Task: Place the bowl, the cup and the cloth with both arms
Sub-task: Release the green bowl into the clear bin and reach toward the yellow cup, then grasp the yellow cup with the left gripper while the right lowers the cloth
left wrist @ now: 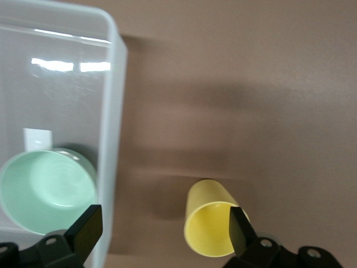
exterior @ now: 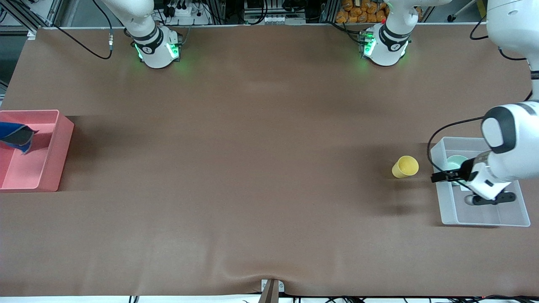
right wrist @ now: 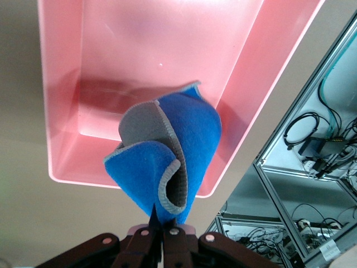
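The pale green bowl [exterior: 457, 161] sits in a clear plastic bin [exterior: 484, 219] at the left arm's end of the table; it also shows in the left wrist view [left wrist: 47, 190]. The yellow cup [exterior: 405, 166] rests on the table beside that bin, mouth toward the cameras [left wrist: 211, 223]. My left gripper [exterior: 438, 177] is open and empty [left wrist: 162, 231], above the bin wall between bowl and cup. My right gripper [right wrist: 164, 226] is shut on the blue cloth [right wrist: 167, 139], which hangs over the pink bin [right wrist: 111, 67]. The front view shows only the cloth [exterior: 14, 135].
The pink bin [exterior: 46, 168] stands at the right arm's end of the table, at the frame's edge. A metal bracket [exterior: 271, 288] sits at the table edge nearest the front camera. Metal racks with cables [right wrist: 312, 145] stand off the table near the pink bin.
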### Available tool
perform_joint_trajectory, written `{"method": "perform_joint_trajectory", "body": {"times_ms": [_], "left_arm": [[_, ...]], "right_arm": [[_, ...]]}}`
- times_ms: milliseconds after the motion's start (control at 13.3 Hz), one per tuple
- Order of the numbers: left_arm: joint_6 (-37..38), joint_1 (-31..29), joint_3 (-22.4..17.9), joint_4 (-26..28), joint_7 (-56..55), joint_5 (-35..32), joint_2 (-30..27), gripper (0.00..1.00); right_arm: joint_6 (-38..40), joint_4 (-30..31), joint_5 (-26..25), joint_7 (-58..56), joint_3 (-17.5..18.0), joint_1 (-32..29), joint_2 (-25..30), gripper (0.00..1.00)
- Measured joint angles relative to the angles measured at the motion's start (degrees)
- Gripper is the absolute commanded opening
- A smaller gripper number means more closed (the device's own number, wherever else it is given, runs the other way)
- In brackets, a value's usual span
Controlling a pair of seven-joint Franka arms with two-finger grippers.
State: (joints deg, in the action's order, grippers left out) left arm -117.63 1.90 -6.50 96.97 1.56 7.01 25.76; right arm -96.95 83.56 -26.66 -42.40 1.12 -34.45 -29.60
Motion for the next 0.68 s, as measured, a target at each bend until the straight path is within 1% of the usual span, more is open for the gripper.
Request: {"method": "perform_joint_trajectory", "body": {"times_ms": [151, 301, 452, 602, 677], "left_arm": [[-5.3, 0.0, 1.7, 4.2, -1.9, -0.7, 0.0, 1.00], [-11.0, 0.0, 2.6, 9.4, -2.9, -1.6, -0.1, 1.00], [-12.5, 0.0, 2.6, 12.1, -2.9, -1.6, -0.3, 1.00], [-12.7, -0.1, 2.6, 14.4, -2.9, -3.2, -1.9, 1.00], [-12.7, -0.2, 2.7, 15.5, -2.9, -3.8, -3.1, 0.92]], "right_arm": [[-0.6, 0.0, 0.9, -0.2, 0.0, -0.2, -0.8, 0.00], [-1.6, 0.1, 3.2, -0.6, 0.0, -0.6, -2.1, 0.00], [-2.1, 0.1, 5.7, -0.8, 0.0, -1.0, -4.1, 0.00], [-2.1, 0.1, 8.5, -0.8, 0.0, -1.2, -6.0, 0.00], [-2.1, 0.1, 9.7, -0.8, 0.0, -1.2, -6.7, 0.00]]}}
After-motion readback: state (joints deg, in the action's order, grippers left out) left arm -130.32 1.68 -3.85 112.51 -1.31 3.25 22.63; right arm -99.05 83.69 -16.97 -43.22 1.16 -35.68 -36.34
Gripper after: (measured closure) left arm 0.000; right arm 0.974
